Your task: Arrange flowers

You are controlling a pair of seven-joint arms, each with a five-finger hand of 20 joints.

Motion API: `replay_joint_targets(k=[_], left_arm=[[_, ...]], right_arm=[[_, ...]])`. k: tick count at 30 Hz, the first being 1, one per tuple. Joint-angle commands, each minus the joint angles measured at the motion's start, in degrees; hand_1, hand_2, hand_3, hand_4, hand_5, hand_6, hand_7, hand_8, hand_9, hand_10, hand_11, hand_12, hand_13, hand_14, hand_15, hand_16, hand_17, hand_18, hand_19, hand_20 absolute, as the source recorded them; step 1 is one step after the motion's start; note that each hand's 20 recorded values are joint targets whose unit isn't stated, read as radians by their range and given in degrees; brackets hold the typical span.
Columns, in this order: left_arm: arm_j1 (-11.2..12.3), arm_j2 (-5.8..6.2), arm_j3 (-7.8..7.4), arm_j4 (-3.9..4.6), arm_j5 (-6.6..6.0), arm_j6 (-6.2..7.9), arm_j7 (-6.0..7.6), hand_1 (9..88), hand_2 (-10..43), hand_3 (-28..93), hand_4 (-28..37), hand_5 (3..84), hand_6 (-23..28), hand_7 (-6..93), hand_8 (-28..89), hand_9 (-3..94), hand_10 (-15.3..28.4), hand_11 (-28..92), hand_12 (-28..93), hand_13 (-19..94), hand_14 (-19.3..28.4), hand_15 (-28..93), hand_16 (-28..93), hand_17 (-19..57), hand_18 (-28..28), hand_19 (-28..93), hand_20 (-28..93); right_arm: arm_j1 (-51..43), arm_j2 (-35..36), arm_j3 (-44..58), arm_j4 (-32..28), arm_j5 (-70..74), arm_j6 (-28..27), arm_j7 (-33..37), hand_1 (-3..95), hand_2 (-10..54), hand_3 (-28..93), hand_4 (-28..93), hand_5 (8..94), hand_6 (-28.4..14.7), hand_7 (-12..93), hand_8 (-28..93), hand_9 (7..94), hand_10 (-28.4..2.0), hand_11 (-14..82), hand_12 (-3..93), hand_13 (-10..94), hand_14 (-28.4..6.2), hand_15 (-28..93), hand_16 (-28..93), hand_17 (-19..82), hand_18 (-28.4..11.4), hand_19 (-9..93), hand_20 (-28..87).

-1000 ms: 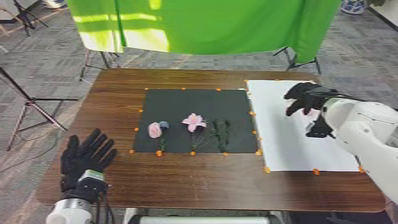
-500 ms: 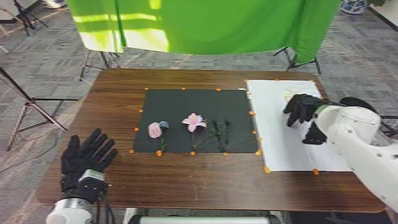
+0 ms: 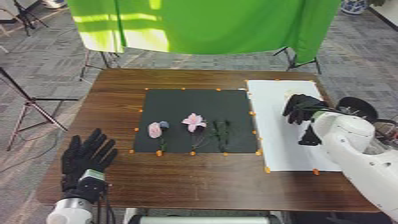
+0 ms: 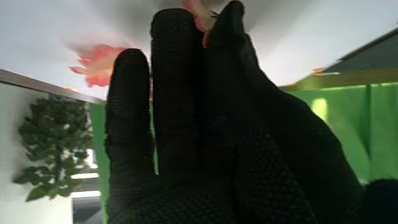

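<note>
"Toward three o'clock on the table, what is your right hand (image 3: 304, 111) doing?"

"It's over the white sheet (image 3: 284, 155), relaxed rather than clenched. In the head view my thumb is held apart from my fingers; in the wrist view the fingers run straight. A coral-pink flower (image 4: 99, 65) lies on the sheet near them, and another pink bloom (image 4: 201, 14) shows right at my fingertips. I can't tell whether I'm touching that one."

"And your left hand (image 3: 85, 151)?"

"Released too, out toward eight o'clock, palm and fingers spread, with nothing in it."

"Where are the other flowers?"

"On the black sheet (image 3: 178, 102). Take that sheet as its own clock: the pink lily (image 3: 193, 122) sits near the middle, the rounded pink flower (image 3: 155, 130) between eight and nine, with a small blue-grey bloom (image 3: 164, 126) just beside it. Green sprigs (image 3: 221, 136) lie between four and five, their stems toward me."

"What surrounds them?"

"Orange tabs (image 3: 160, 153) along the edges of both sheets, the brown wooden table (image 3: 195, 185) beneath, and at twelve o'clock, past its far edge, a bright green cloth (image 3: 204, 30)."
</note>
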Motion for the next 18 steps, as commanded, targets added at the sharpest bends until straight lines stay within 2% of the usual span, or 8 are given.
replay_joint_targets(k=[1, 5, 9, 18], left_arm=[[1.1, -0.62, 0.20, 0.22, -0.20, 0.43, -1.04, 20.3, 18.8, 67, -28.3, 37.1, 10.2, 10.3, -8, 22.4, 15.4, 23, 5, 17, 16.7, 34, -9, -8.4, 14.1, 33, 7], [1.4, -0.56, 0.06, 0.07, -0.38, 0.67, -0.64, 20.3, 18.8, 67, -28.3, 37.0, 10.2, 10.3, -8, 22.3, 15.4, 23, 5, 17, 16.7, 34, -9, -8.4, 14.1, 33, 7], [1.7, -0.66, -0.14, -0.03, -0.37, 0.80, -0.84, 20.5, 18.8, 67, -28.3, 36.9, 10.2, 10.3, -8, 21.9, 15.5, 23, 5, 15, 16.4, 34, -9, -8.4, 14.1, 33, 7], [1.0, -0.86, 0.20, 0.24, 0.15, 0.42, -2.46, 20.5, 18.8, 67, -28.3, 36.9, 10.3, 10.3, -8, 21.4, 15.5, 23, 5, 15, 16.5, 34, -9, -8.7, 14.2, 33, 7]], right_arm=[[-0.9, 1.4, -0.2, -5.0, -1.8, 5.5, -2.4, 69.1, 1.3, 59, -28, 67.1, 5.9, 15, -7, 79.4, -6.6, 7.0, 34.7, 69, -2.7, 23, 44, 26, -13.3, 73, 31], [0.6, 0.6, -1.2, -8.4, -1.6, 6.4, -4.6, 68.8, 1.2, 60, -28, 67.5, 5.9, 14, -7, 79.6, -6.7, 7.1, 34.7, 69, -2.7, 24, 44, 26, -13.5, 74, 30], [3.6, -3.3, -3.0, -10.6, 0.8, 4.9, -5.6, 68.5, 1.1, 60, -28, 67.5, 5.8, 14, -7, 79.6, -6.7, 7.0, 34.4, 69, -2.9, 23, 44, 26, -13.5, 74, 29], [9.7, -12.9, -11.9, -9.5, 0.5, 3.0, -5.7, 67.5, 0.8, 61, -28, 67.3, 5.9, 13, -7, 79.3, -6.8, 6.6, 33.4, 69, -3.1, 23, 43, 26, -13.9, 72, 29]])
